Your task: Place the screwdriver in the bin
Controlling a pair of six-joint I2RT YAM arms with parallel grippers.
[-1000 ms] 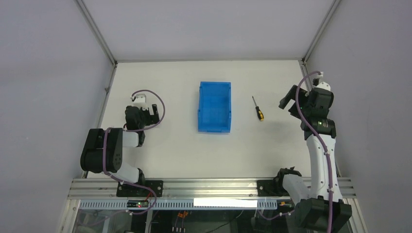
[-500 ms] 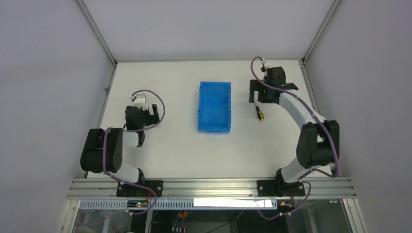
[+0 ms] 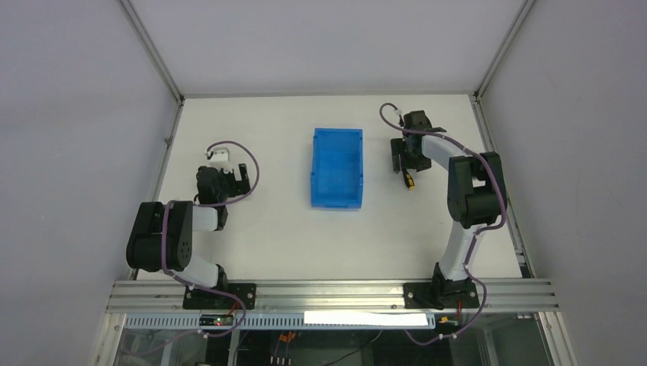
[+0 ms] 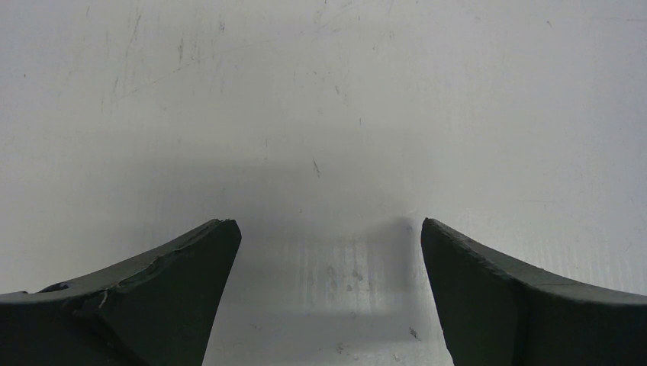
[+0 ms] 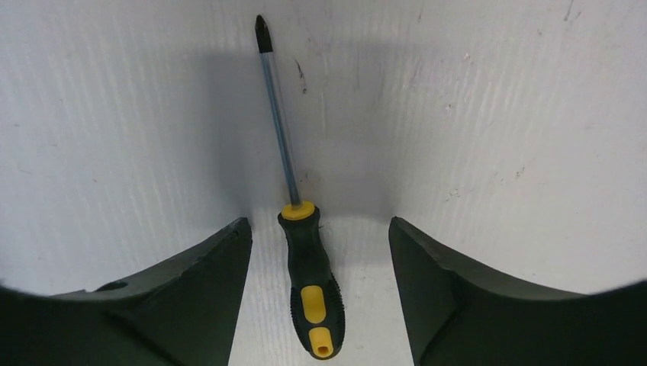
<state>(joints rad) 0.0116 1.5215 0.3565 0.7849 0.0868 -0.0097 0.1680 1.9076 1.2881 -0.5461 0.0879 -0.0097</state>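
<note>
The screwdriver [image 5: 311,282] lies flat on the white table, black-and-yellow handle towards the camera and thin shaft pointing away. My right gripper [image 5: 319,225] is open and low over it, one finger on each side of the handle with a gap on both sides. From above, the right gripper [image 3: 404,156] covers the shaft and only the handle end of the screwdriver [image 3: 410,181] shows. The blue bin [image 3: 336,171] stands to its left with nothing inside. My left gripper [image 4: 328,225] is open over bare table, and from above the left gripper [image 3: 233,174] rests at the left.
Metal frame rails [image 3: 156,65] and grey walls border the table at the back and both sides. The right arm's links [image 3: 473,198] stretch from the near edge up to the screwdriver. The left arm [image 3: 164,236] is folded near its base.
The right arm has swung in from the table's right edge and come down over the screwdriver. Its jaws have narrowed a little around the handle. The left arm has not moved.
</note>
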